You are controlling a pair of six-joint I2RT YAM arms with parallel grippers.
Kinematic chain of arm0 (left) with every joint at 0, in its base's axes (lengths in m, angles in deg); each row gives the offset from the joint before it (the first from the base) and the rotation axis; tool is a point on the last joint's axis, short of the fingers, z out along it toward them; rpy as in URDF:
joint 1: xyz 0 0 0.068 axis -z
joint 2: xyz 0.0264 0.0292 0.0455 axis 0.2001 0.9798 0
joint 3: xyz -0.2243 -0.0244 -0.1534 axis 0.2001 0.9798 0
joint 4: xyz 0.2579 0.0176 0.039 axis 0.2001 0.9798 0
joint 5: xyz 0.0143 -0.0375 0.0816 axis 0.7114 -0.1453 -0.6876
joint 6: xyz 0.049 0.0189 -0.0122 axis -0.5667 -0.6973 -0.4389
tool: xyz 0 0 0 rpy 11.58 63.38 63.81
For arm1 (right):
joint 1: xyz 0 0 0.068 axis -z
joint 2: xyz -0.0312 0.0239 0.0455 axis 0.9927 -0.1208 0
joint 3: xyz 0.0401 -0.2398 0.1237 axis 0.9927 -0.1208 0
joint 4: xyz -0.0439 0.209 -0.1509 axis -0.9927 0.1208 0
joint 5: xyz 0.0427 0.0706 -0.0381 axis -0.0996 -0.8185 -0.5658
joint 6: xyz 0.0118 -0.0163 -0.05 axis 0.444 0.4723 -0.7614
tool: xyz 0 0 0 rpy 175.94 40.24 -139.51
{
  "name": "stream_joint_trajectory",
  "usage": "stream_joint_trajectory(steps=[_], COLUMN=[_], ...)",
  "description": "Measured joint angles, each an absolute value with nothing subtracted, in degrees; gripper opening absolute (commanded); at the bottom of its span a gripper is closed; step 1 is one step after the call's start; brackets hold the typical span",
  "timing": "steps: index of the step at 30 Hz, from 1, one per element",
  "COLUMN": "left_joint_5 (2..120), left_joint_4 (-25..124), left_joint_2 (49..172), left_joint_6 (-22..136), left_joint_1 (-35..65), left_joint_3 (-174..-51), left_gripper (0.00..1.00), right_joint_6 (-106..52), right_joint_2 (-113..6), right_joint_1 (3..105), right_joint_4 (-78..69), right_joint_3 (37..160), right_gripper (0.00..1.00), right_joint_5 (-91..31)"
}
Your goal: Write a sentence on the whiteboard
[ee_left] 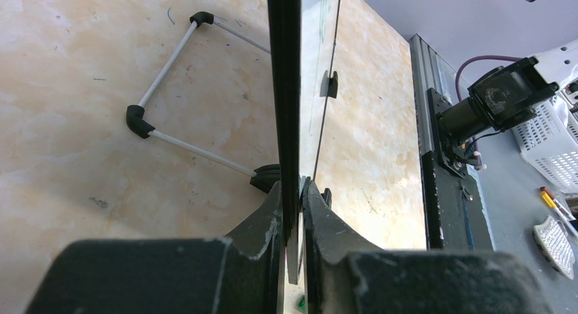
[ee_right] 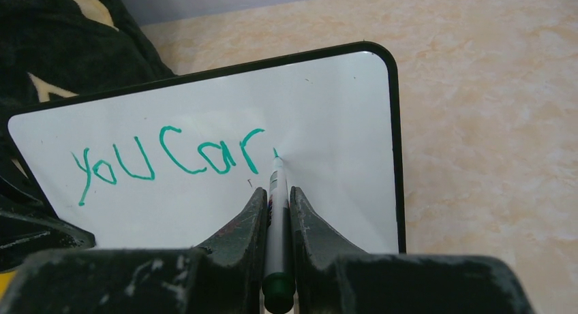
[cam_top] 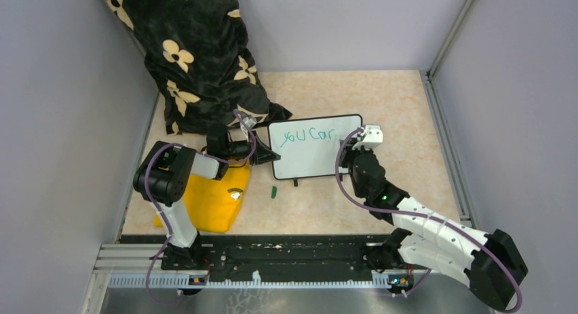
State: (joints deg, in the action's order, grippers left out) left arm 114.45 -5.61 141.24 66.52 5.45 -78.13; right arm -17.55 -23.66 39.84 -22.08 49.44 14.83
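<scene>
Top view. A table (cam_top: 402, 116) with a beige, marble-patterned surface fills the floor of a booth closed by plain grey walls (cam_top: 54, 89) at 9, 12 and 3 o'clock. A black-and-silver mounting rail (cam_top: 272, 259) carrying both arm bases runs along the 6 o'clock edge. The whiteboard (cam_top: 315, 147) stands near the middle of the table, its face tilted up toward the camera.

The left gripper (cam_top: 262, 155) meets the board at the board's 9 o'clock edge. In the left wrist view its fingers (ee_left: 269, 218) are closed almost fully, pinching the thin black frame between them. White rods with black elbow joints (ee_left: 170, 55) lie on the table behind the board.

The right gripper (cam_top: 351, 147) sits at the board's 3 o'clock side. In the right wrist view its two fingers are clamped on a marker (ee_right: 277, 212), whose tip touches the white face.

The sentence (ee_right: 163, 161) is one line of green letters in the upper half of the board. It reads "you Ca", followed by a hooked stroke like an r, and the marker tip rests just at 3 o'clock of that stroke.

A black fabric with cream flowers (cam_top: 198, 55) is heaped at 11 o'clock, reaching up the wall. A yellow cloth (cam_top: 211, 201) lies at 8 o'clock under the left arm. A small green cap (cam_top: 273, 191) lies on the bare surface at 7 o'clock of the board.
</scene>
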Motion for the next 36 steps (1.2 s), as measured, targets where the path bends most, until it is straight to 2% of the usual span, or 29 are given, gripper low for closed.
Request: stream_joint_trajectory(steps=[21,36], left_joint_5=[114.5,114.3], left_joint_4=[-5.6,-5.5], left_joint_2=[141.2,141.2], left_joint_6=[66.5,66.1], left_joint_1=[5.5,5.9], left_joint_3=[-78.1,-78.2], left_gripper=[0.0,0.0], right_joint_6=[-16.5,-18.8], right_joint_2=[-22.5,-25.9], right_joint_1=[39.9,39.9], right_joint_4=[-20.9,-23.2], right_joint_3=[48.5,51.0], right_gripper=[0.0,0.0], right_joint_5=[14.8,14.8])
